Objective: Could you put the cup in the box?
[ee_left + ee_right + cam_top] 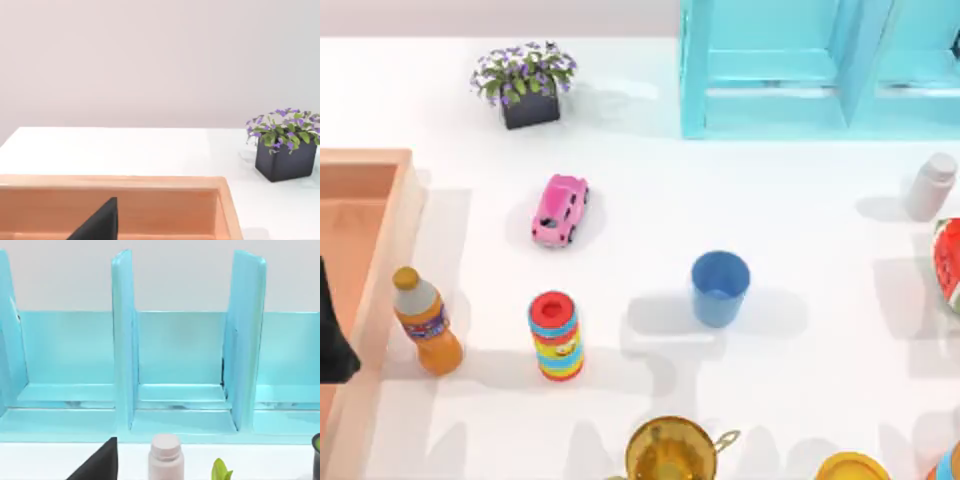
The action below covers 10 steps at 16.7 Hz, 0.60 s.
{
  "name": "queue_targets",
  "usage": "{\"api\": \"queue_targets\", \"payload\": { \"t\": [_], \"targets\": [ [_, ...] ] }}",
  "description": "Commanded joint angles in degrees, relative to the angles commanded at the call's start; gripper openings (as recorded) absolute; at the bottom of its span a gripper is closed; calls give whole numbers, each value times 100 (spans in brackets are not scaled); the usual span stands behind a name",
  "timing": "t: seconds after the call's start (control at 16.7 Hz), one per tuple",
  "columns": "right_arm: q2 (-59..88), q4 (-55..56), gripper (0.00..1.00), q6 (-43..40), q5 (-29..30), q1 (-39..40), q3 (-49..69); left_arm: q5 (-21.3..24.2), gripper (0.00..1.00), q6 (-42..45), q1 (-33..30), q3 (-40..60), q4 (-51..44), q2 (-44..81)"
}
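The cup [720, 288], a small plain blue tumbler, stands upright on the white table right of centre, with nothing touching it. The box [382, 232], a shallow orange-tan tray with thick light walls, lies at the table's left edge; its rim [115, 182] also crosses the left wrist view. My left gripper [332, 335] is a dark shape over the box at the far left, well away from the cup, and a dark part of it [100, 225] hangs above the box floor. A dark part of my right gripper [100, 462] faces the teal cabinet [175, 365].
Between box and cup stand an orange juice bottle [428, 322], a striped can [556, 337] and a pink toy car [560, 210]. A flower pot [528, 85] and the teal cabinet [800, 70] are at the back. A gold trophy cup [672, 452] is at the front, and a white bottle [930, 186] and watermelon slice [948, 262] at the right.
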State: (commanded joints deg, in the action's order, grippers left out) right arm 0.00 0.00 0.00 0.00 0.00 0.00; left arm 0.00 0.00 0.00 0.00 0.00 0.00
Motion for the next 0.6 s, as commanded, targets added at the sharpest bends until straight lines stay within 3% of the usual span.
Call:
{"api": "queue_targets", "payload": {
  "t": [0.3, 0.6],
  "targets": [
    [0, 0, 100, 0, 0, 0, 0, 11, 100, -60, -174, 206, -315, 328],
    [0, 0, 100, 0, 0, 0, 0, 29, 100, -444, -929, 1442, -1673, 2052]
  ]
}}
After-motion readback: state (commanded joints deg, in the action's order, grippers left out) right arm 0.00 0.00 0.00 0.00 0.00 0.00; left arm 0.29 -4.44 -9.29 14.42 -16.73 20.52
